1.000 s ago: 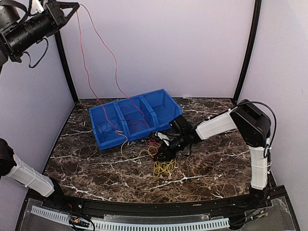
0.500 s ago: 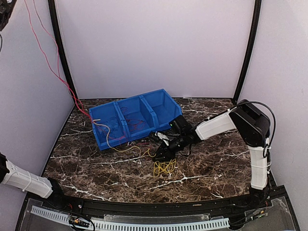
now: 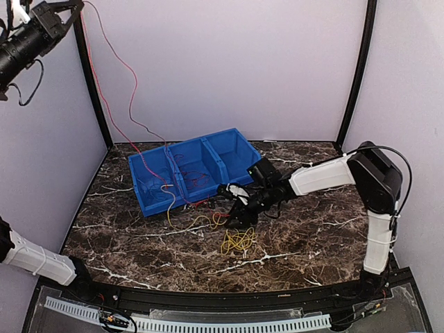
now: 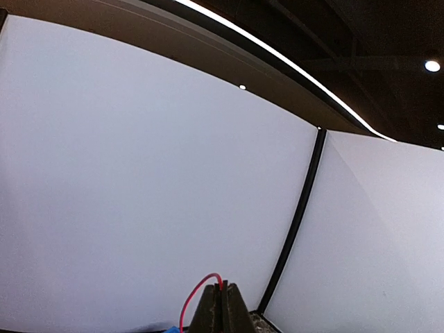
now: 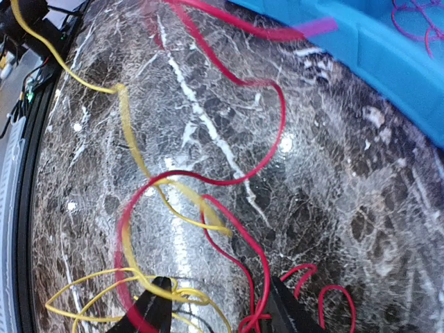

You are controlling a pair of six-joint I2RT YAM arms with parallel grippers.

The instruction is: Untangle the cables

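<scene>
Top external view: left fingers (image 3: 66, 14) raised high at the far left corner, pinched shut on the red cable (image 3: 104, 90), trailing down into the blue bins (image 3: 229, 149) and out onto the tabletop (image 3: 312, 229). Right fingers (image 3: 234, 209) low at the front of the bins, just above the crossing loops, with the yellow cable (image 3: 237, 241) heaped near them on the stone. Right wrist view: parted roughly halfway, gripping nothing, with red and yellow loops crossing on the marble between the two tips.

Probably the step in hand: freeing red from yellow. Hold the left pinch firm and pull slowly, watching for yellow lifting along with red. Settle the right tips on yellow alone, at the crossing, before closing. Avoid catching a red loop in the same bite. Pin yellow to the tabletop, then draw red up and away, not sideways across the bin edge, a likely snag.
</scene>
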